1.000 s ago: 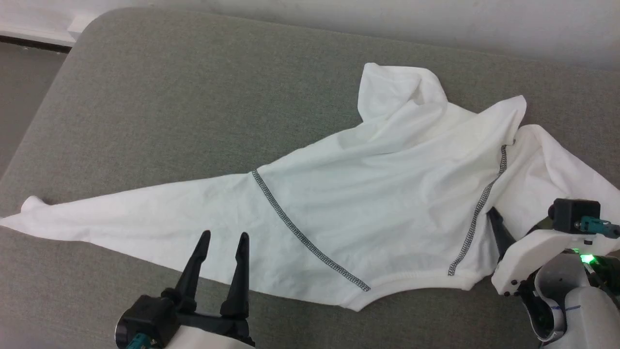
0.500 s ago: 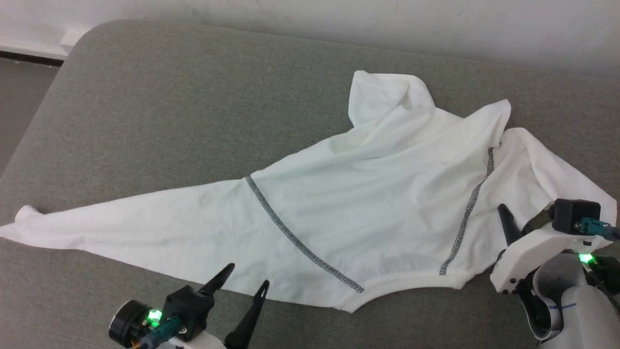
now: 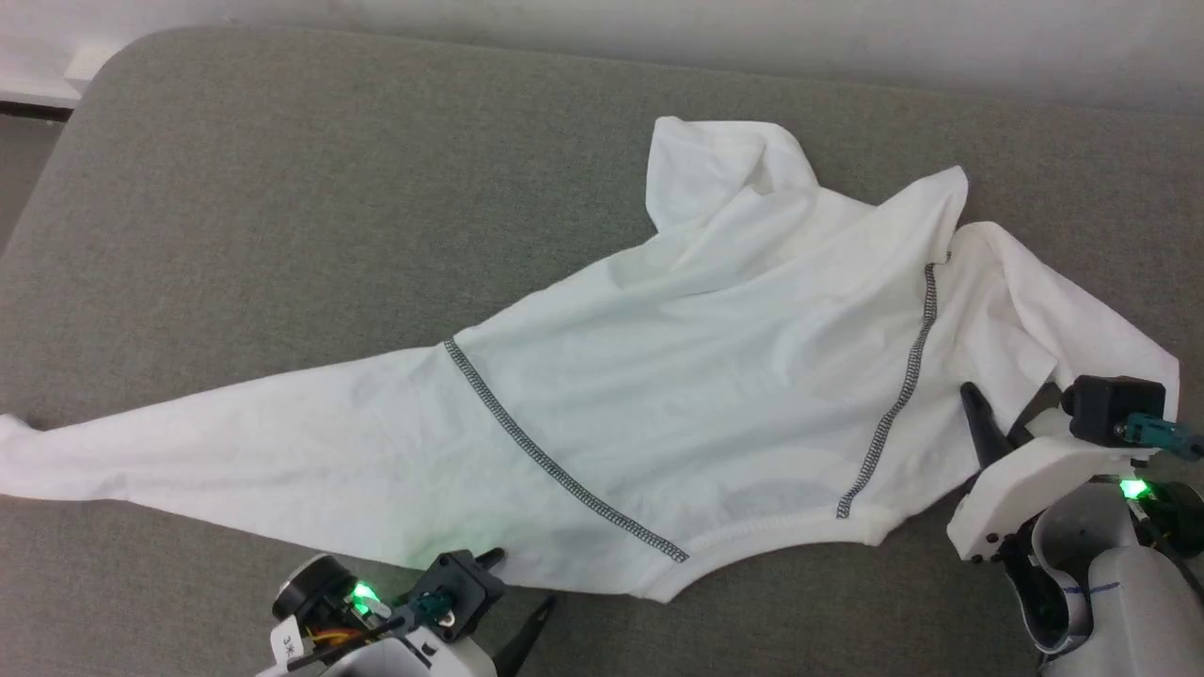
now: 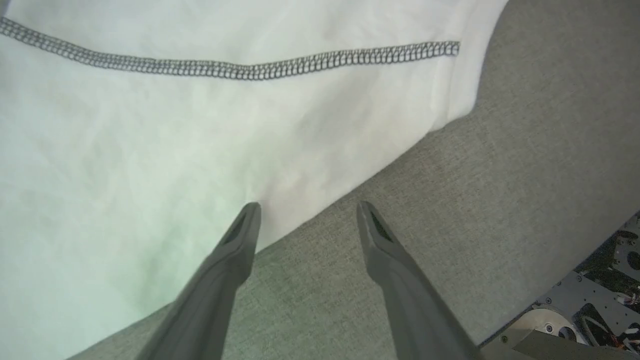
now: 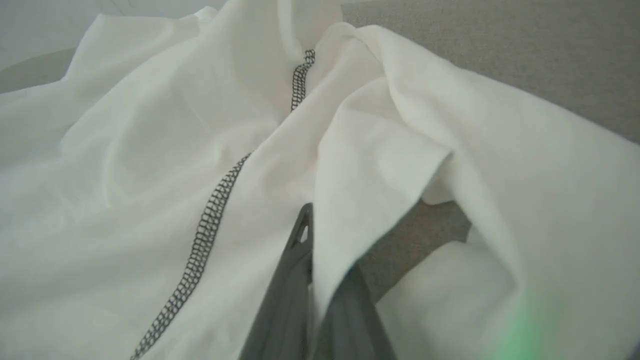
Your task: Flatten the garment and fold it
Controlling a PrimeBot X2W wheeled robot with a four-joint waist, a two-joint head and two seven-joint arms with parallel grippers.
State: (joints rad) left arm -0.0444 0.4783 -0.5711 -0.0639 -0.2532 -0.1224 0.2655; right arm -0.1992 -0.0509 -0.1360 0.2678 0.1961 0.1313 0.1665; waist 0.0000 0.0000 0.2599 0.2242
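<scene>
The garment (image 3: 715,376), a white long-sleeved shirt with two grey-black zigzag seams, lies spread on the grey cushioned surface (image 3: 282,216). One sleeve stretches to the left edge of the head view and the other is bunched at the right. My right gripper (image 3: 1002,414) is at that right sleeve, shut on a fold of its fabric (image 5: 350,175); one dark finger (image 5: 300,235) shows and cloth drapes over the other. My left gripper (image 4: 308,207) is open at the garment's near edge (image 4: 350,165), one fingertip touching the hem and the other over bare cushion. It holds nothing.
The cushion's rounded corner and a strip of floor (image 3: 19,122) are at the upper left. A pale wall (image 3: 658,38) runs behind. Part of my base (image 4: 600,310) shows at the lower right of the left wrist view.
My right gripper has shut on the sleeve fabric. My left gripper has come down to the garment's near edge and turned. The head camera has shifted, so the whole scene has slid left.
</scene>
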